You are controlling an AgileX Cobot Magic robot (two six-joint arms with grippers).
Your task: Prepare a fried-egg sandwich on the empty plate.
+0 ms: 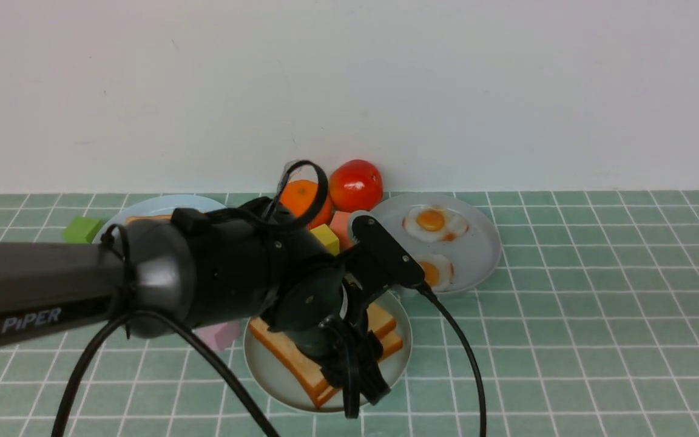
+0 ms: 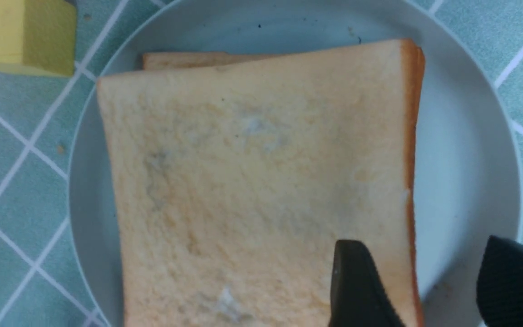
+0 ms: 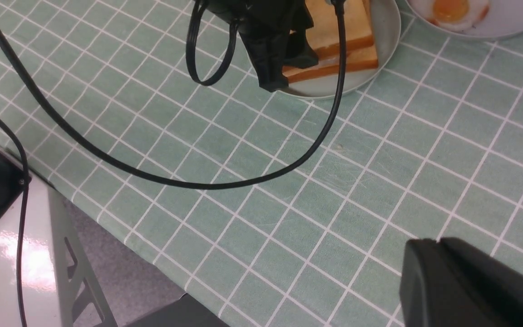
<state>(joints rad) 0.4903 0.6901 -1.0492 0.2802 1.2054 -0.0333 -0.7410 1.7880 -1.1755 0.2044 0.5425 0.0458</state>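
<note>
Two square toast slices [image 1: 289, 355] lie stacked on the pale mint-green plate [image 1: 264, 373]; no egg shows between them. My left gripper [image 1: 355, 394] points down over the stack's near corner. In the left wrist view the gripper [image 2: 418, 254] is open: one finger [image 2: 357, 286] is over the top slice [image 2: 252, 181], the other past its crust over the plate [image 2: 461, 136]. My right gripper [image 3: 425, 247] is shut and empty above bare table, out of the front view. Its camera shows the stack [image 3: 338, 27] and plate [image 3: 382, 41].
A bluish-grey plate [image 1: 477, 255] at the back right holds two fried eggs [image 1: 433, 221]. A light-blue plate [image 1: 161, 206] with toast is behind my left arm. An orange [image 1: 301, 200], tomato [image 1: 355, 185], yellow block [image 1: 325, 238], pink block [image 1: 222, 334] and green block [image 1: 81, 229] stand around.
</note>
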